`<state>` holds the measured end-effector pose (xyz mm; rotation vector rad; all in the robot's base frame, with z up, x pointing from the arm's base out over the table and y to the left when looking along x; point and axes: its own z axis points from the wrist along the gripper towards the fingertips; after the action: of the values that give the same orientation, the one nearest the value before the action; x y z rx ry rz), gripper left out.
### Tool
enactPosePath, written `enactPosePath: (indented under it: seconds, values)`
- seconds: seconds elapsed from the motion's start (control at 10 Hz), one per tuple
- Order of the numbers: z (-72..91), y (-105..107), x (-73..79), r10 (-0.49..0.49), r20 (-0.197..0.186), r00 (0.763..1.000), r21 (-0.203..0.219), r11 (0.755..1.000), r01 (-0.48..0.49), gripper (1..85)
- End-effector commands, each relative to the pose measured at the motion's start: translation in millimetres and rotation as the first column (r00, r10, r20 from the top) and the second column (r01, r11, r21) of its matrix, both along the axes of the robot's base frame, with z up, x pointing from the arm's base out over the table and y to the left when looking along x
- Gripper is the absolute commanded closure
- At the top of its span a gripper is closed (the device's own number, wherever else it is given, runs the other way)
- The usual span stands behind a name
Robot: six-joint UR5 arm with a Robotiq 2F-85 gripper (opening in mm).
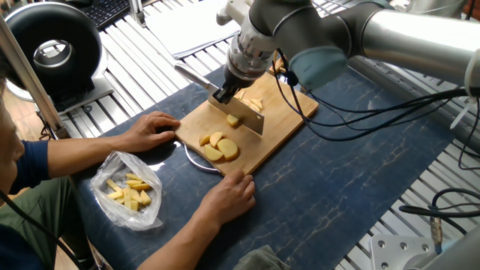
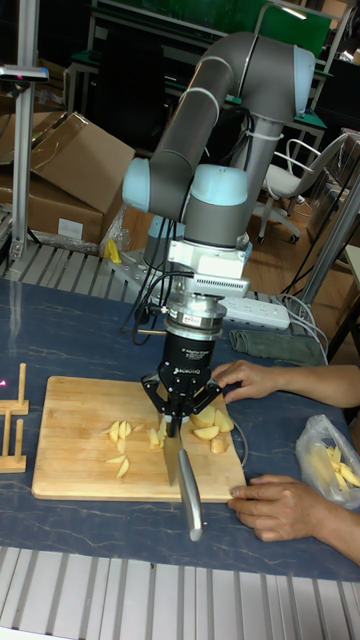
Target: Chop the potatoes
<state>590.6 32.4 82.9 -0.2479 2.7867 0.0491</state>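
Resting on the dark blue marbled table covering [image 1: 337, 180], nearest the fixed camera, a person's hand [image 1: 229, 195] presses against the near edge of the rectangular light wooden chopping board [image 1: 285, 120]; in the tall fixed view this hand [image 2: 285, 505] lies at the board's [image 2: 70, 430] back right corner. Beside it to the left sits a clear crumpled plastic bag [image 1: 127, 191] containing yellow pieces, well apart from the board. The person's other hand [image 1: 154, 131] steadies the board's left edge. On the board's near portion lies a cluster of pale yellow peeled potato slices [image 1: 217, 146]; in the tall fixed view these potato pieces [image 2: 210, 425] sit just right of the blade, and thinner cut pieces [image 2: 120, 445] lie to its left. One small potato chunk [image 1: 233, 120] touches the flat steel knife blade [image 1: 247, 116], which stands on edge across the board's middle with its edge down on the wood. The black two-finger gripper [image 1: 225, 91] is clamped on the knife's blade, just ahead of the metal handle [image 1: 196, 77]; the tall fixed view shows the gripper [image 2: 175, 425] with fingers drawn in narrowly around the blade, while the handle projects toward that camera. Further potato slices [image 1: 255, 104] lie behind the blade. A black round fan-like device [image 1: 52, 49] stands at the far left.
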Motion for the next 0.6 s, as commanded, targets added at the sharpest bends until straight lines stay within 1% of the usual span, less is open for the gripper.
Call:
enactPosePath:
  seconds: [0.0,0.2,0.5]
  values:
    - [23.2,7,-5.5,-0.009,-0.040,0.999,0.039,0.999,0.011,84.7]
    - [22.7,16,-0.8,-0.028,-0.037,0.999,0.042,0.999,0.030,84.7]
    - [11.2,13,9.7,-0.029,-0.010,1.000,0.031,0.999,0.030,84.7]
